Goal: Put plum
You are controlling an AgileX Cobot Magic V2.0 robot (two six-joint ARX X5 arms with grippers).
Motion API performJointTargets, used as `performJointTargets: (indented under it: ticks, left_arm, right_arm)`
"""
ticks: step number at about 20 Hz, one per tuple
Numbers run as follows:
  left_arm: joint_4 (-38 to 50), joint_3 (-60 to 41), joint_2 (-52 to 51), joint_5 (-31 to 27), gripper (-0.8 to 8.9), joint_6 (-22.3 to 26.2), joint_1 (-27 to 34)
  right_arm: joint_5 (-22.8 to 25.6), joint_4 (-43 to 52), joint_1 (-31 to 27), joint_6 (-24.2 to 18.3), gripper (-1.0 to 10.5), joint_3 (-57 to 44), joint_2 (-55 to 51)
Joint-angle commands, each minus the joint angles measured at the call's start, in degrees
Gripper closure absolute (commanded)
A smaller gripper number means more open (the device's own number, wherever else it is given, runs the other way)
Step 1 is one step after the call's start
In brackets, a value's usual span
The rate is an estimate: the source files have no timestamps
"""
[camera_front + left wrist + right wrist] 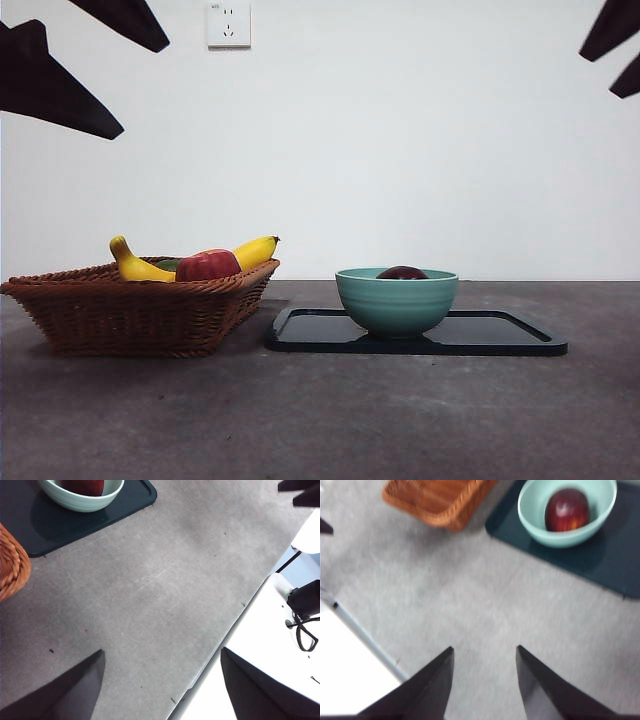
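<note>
Grey table (320, 420), white wall behind. Plum (566, 510) inside teal bowl (396, 300) on black tray (500, 335). Left gripper (162, 680), right gripper (485, 675): jaws spread, empty, raised.

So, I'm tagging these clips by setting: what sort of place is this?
Probably a staged lab tabletop, not a home kitchen: a bare grey table against a plain white wall with one socket, and fruit props set out in a wicker basket and a green bowl on a tray.
</note>
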Motion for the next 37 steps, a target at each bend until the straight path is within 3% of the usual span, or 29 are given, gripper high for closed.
performJointTargets:
  ticks: [1, 18, 22, 37]
  left_arm:
    - [0.6, 0.5, 0.3, 0.3, 4.41, 0.2, -0.3]
    - [3.6, 0.6, 0.3, 0.2, 4.43, -1.1, -0.3]
    - [5.5, 3.8, 3.0, -5.5, 4.42, -1.7, -1.7]
    - [5.8, 44.8, 46.8, -8.3, 4.42, 8.6, -2.3]
  right_arm:
    - [-0.2, 1.4, 0.4, -0.4, 7.5, 0.5, 0.2]
    - [-0.2, 1.2, 0.4, -0.4, 7.5, 0.5, 0.2]
    - [-0.2, 1.3, 0.4, -0.4, 7.5, 0.5, 0.2]
    - [-0.3, 1.0, 0.4, -0.4, 7.5, 0.5, 0.2]
